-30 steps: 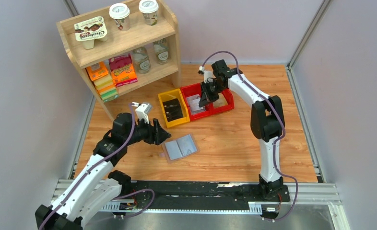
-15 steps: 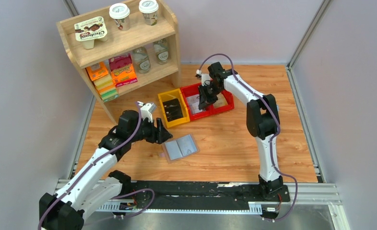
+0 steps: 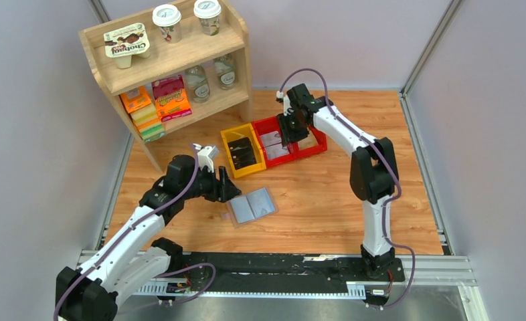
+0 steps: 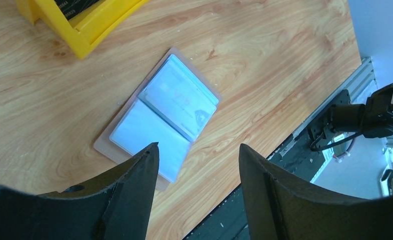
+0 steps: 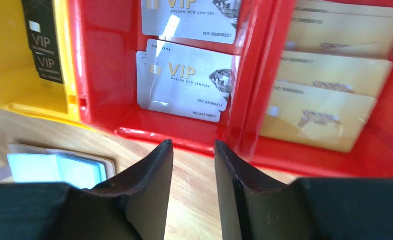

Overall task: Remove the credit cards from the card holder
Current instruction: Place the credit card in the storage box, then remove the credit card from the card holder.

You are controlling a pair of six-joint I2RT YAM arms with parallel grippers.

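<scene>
The card holder (image 3: pixel 252 205) lies open and flat on the table, blue-grey inside up; it also shows in the left wrist view (image 4: pixel 164 112) and the right wrist view (image 5: pixel 59 167). A pale credit card (image 4: pixel 180 97) sits in its far pocket. My left gripper (image 3: pixel 228 189) (image 4: pixel 199 145) is open and empty, just left of the holder and above it. My right gripper (image 3: pixel 288 136) (image 5: pixel 193 142) hovers over the near rim of the red bin (image 3: pixel 274 160), jaws a little apart and empty. Silver VIP cards (image 5: pixel 184 82) lie in that bin.
A yellow bin (image 3: pixel 228 158) with black cards (image 5: pixel 44 50) stands left of the red bin. A second red bin (image 3: pixel 317 146) holds gold cards (image 5: pixel 324 100). A wooden shelf (image 3: pixel 173 60) with cups, bottles and boxes stands at the back left.
My left gripper has moved slightly down, nearer the holder. My right wrist has shifted a little back over the red bin. The holder has not moved.
</scene>
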